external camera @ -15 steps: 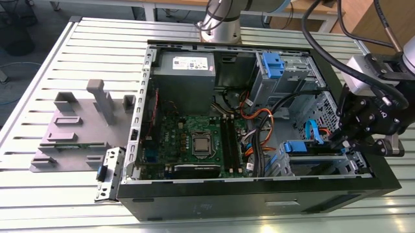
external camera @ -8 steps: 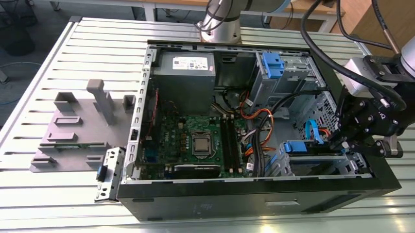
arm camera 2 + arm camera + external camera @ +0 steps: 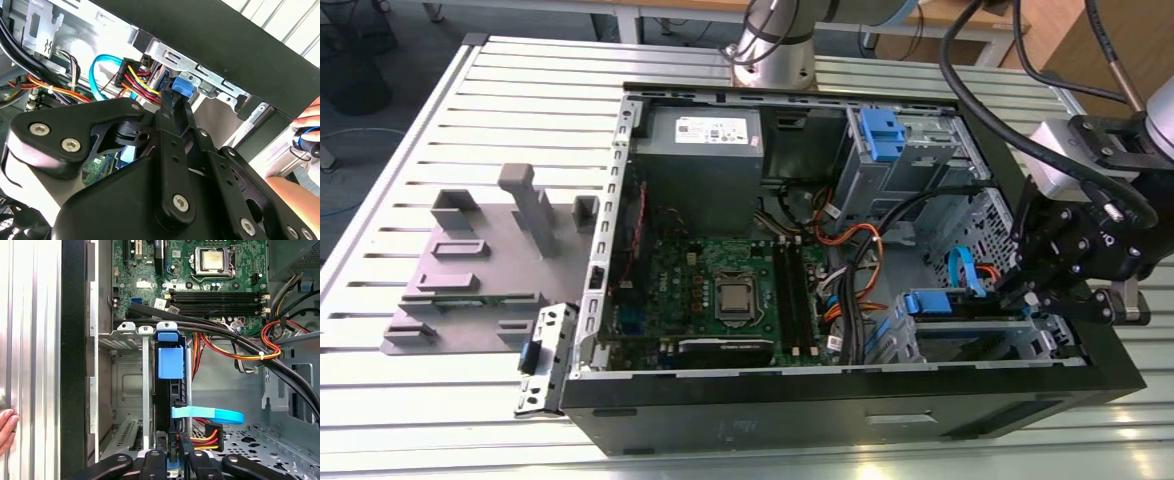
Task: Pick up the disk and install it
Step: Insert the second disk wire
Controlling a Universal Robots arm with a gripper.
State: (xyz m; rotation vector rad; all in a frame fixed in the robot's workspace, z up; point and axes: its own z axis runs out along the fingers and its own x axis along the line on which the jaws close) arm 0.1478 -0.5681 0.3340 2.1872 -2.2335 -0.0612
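Nearly installed: disk (image 3: 170,362) standing on edge in the drive cage (image 3: 127,385) beside the motherboard (image 3: 200,270), cables plugged in at its rear. Gripper (image 3: 171,456) clenched on the disk's rear edge, not yet let go.

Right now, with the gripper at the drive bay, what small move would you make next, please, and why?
Probably a short, slow push straight along the slot. In the first wrist view the disk stands on edge in the drive bay, the gripper at its end, and the blue cable lies close beside it.
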